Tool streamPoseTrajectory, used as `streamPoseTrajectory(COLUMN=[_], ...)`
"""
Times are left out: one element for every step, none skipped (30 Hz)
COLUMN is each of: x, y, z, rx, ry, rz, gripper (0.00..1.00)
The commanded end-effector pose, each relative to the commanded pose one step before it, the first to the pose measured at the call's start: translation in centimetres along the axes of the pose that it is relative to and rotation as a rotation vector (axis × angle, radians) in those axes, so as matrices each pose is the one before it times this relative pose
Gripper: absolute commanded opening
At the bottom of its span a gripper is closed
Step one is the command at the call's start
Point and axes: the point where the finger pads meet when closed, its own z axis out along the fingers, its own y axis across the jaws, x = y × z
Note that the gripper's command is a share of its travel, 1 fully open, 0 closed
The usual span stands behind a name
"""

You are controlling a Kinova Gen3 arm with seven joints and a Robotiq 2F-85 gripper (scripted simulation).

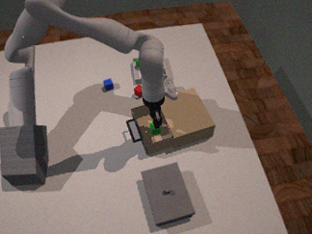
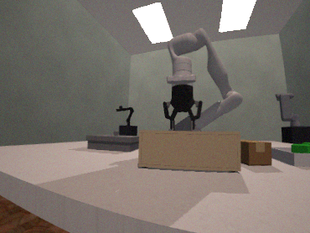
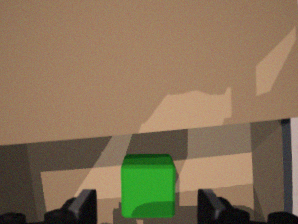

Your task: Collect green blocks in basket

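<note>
Wrist view is showing the green block point(image 1: 155, 130) point(image 3: 148, 192) lying inside the cabinet's point(image 1: 190, 114) point(image 2: 189, 150) point(image 3: 125, 60) open drawer point(image 1: 154, 146) point(image 3: 235, 167), the gripper point(image 1: 157, 124) point(image 2: 183, 127) point(image 3: 147, 206) hovering above with jaws parted and empty, seemingly aligning for a pick that is calling for centred lowering, then closing.

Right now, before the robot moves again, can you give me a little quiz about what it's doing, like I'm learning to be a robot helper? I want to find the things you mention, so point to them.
1. Pick one: what colour is the block point(image 1: 153, 129) point(image 3: 148, 190) in the drawer point(image 1: 143, 116) point(image 3: 220, 170)?
A) red
B) green
C) blue

2. True or false: the gripper point(image 1: 157, 126) point(image 2: 183, 129) point(image 3: 147, 206) is squeezing that block.

3. Fill in the missing word: the drawer is ____, not shut.

Key: 1 B; 2 false; 3 open
</note>
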Motion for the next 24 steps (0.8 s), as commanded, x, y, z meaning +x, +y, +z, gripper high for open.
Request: streamPoseTrajectory(x=[0.054,0.000,0.001,0.000,0.000,0.000,0.000,0.000,0.000,0.000,0.000,0.000,0.000,0.000,0.000,0.000,0.000,0.000,0.000,0.001,0.000,0.000,0.002,0.003], y=[0.041,0.000,0.001,0.000,0.000,0.000,0.000,0.000,0.000,0.000,0.000,0.000,0.000,0.000,0.000,0.000,0.000,0.000,0.000,0.001,0.000,0.000,0.001,0.002], z=[0.345,0.135,0.118,0.000,0.000,0.100,0.084,0.068,0.053,0.039,0.027,0.017,0.009,0.003,0.001,0.000,0.000,0.000,0.000,0.000,0.000,0.000,0.000,0.000], rx=[-0.00136,0.00000,0.00000,0.00000,0.00000,0.00000,0.00000,0.00000,0.00000,0.00000,0.00000,0.00000,0.00000,0.00000,0.00000,0.00000,0.00000,0.00000,0.00000,0.00000,0.00000,0.00000,0.00000,0.00000], ry=[0.00193,0.00000,0.00000,0.00000,0.00000,0.00000,0.00000,0.00000,0.00000,0.00000,0.00000,0.00000,0.00000,0.00000,0.00000,0.00000,0.00000,0.00000,0.00000,0.00000,0.00000,0.00000,0.00000,0.00000], rz=[0.00017,0.00000,0.00000,0.00000,0.00000,0.00000,0.00000,0.00000,0.00000,0.00000,0.00000,0.00000,0.00000,0.00000,0.00000,0.00000,0.00000,0.00000,0.00000,0.00000,0.00000,0.00000,0.00000,0.00000], gripper=[0.66,0.66,0.66,0.66,0.66,0.66,0.66,0.66,0.66,0.66,0.66,0.66,0.66,0.66,0.66,0.66,0.66,0.66,0.66,0.66,0.66,0.66,0.66,0.66])
